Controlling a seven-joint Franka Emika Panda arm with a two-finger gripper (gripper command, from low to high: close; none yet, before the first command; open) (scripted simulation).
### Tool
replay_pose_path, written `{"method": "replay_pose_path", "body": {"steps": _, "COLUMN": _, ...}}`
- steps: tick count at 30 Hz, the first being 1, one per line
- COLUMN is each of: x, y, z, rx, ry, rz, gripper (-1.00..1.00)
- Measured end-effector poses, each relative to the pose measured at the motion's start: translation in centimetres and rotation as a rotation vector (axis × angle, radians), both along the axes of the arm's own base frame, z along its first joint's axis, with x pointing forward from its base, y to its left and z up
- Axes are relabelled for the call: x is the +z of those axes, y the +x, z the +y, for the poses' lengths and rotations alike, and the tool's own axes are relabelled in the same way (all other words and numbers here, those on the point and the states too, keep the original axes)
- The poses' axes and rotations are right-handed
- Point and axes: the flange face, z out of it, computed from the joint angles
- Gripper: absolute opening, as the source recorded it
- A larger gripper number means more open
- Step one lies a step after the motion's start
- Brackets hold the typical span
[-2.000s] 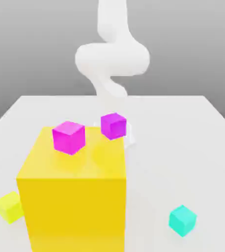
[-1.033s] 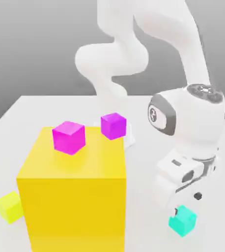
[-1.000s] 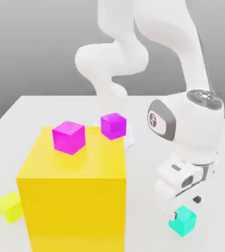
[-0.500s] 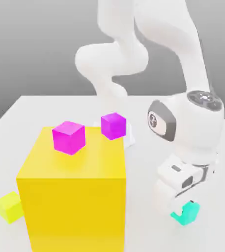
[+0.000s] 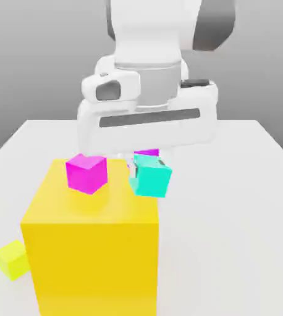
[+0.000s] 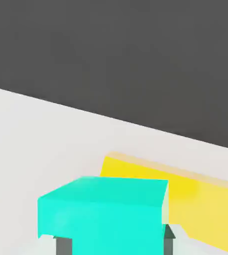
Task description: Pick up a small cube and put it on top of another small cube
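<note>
My gripper (image 5: 147, 168) is shut on the small cyan cube (image 5: 151, 177) and holds it in the air, slightly tilted, by the far right corner of the big yellow block (image 5: 91, 247). In the hand view the same cyan cube (image 6: 103, 209) sits between the two dark fingertips (image 6: 63, 245), with the yellow block (image 6: 185, 191) beyond it. A small magenta cube (image 5: 86, 173) rests on top of the yellow block, to the exterior view's left of the held cube. A small purple cube (image 5: 147, 151) shows just behind the held cube, mostly hidden by it.
A small yellow-green cube (image 5: 12, 259) lies on the white table (image 5: 230, 247) at the exterior view's front left, beside the yellow block. The arm's large white hand (image 5: 147, 117) hangs over the block's rear edge.
The gripper shut on the cyan cube at the front right of the table, lifted it and carried it up and left to the yellow block's far corner.
</note>
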Motion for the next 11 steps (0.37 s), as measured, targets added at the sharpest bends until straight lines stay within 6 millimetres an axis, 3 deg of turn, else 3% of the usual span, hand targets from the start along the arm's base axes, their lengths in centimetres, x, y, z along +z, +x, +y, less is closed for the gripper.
{"method": "replay_pose_path", "body": {"steps": 3, "x": 3.4, "y": -3.1, "z": -4.3, "rx": -0.084, "ry": 0.014, "rz": 0.015, "gripper": -1.00}}
{"method": "replay_pose_path", "body": {"steps": 4, "x": 3.4, "y": -4.1, "z": -5.2, "rx": -0.103, "ry": 0.001, "rz": 0.034, "gripper": -1.00}}
{"method": "replay_pose_path", "body": {"steps": 8, "x": -1.3, "y": -4.8, "z": -6.1, "rx": -0.123, "ry": -0.013, "rz": 0.054, "gripper": -1.00}}
{"method": "replay_pose_path", "body": {"steps": 9, "x": -2.5, "y": -4.9, "z": -6.2, "rx": -0.123, "ry": -0.014, "rz": 0.055, "gripper": 1.00}}
{"method": "replay_pose_path", "body": {"steps": 11, "x": -2.5, "y": -4.9, "z": -6.2, "rx": -0.123, "ry": -0.013, "rz": 0.055, "gripper": 1.00}}
